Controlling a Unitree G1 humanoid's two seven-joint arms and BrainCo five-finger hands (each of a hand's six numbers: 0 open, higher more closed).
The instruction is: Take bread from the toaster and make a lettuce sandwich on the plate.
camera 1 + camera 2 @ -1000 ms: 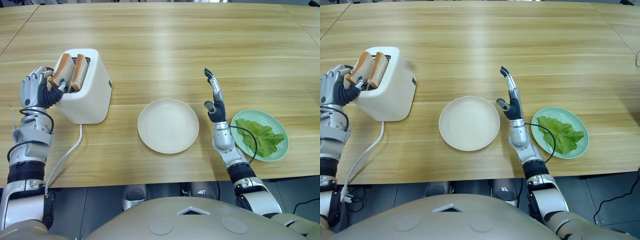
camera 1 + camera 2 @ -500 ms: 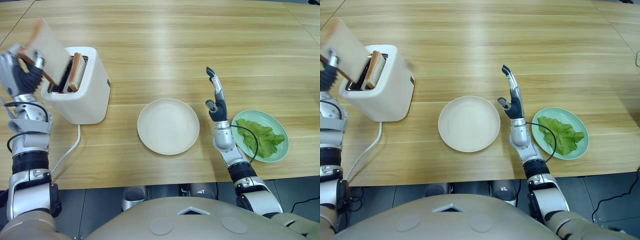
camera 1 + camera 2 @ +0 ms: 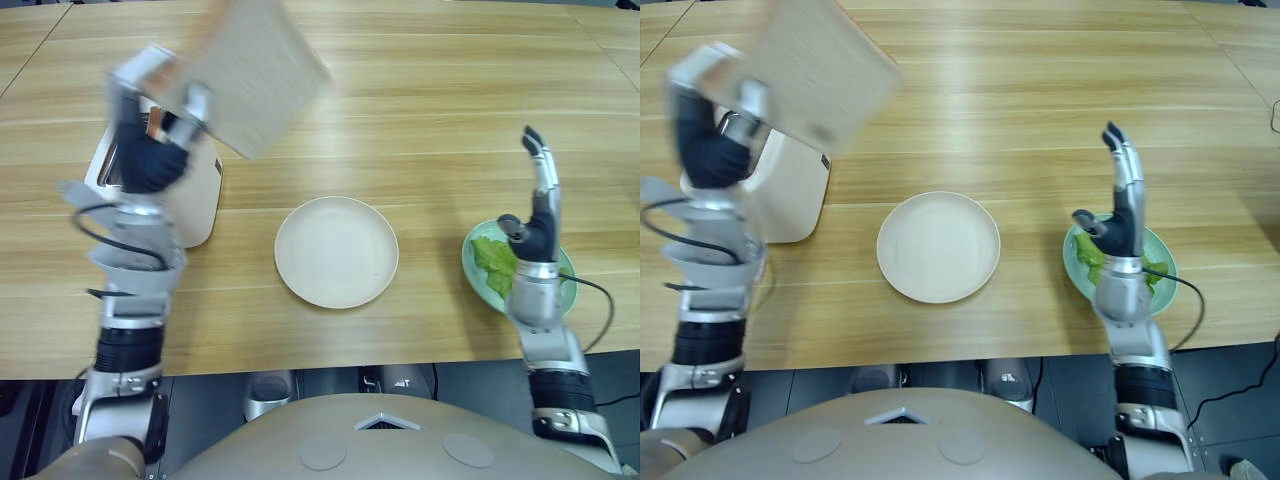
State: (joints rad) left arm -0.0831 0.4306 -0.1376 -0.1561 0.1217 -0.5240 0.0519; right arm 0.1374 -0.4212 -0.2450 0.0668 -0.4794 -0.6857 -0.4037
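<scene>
One bread slice (image 3: 258, 80) aloft in left hand (image 3: 150, 160) (near toaster (image 3: 203, 200))

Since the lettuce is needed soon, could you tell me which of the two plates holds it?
The green plate behind the right hand holds the lettuce; the cream middle plate holds nothing.

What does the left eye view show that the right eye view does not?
Left eye view: more table to the left of the toaster. Right eye view: more table beyond the lettuce plate, and a dark cable at the table's right edge. Both: the left hand holding a bread slice up by the toaster, the empty plate, and the right hand raised open before the lettuce.
</scene>
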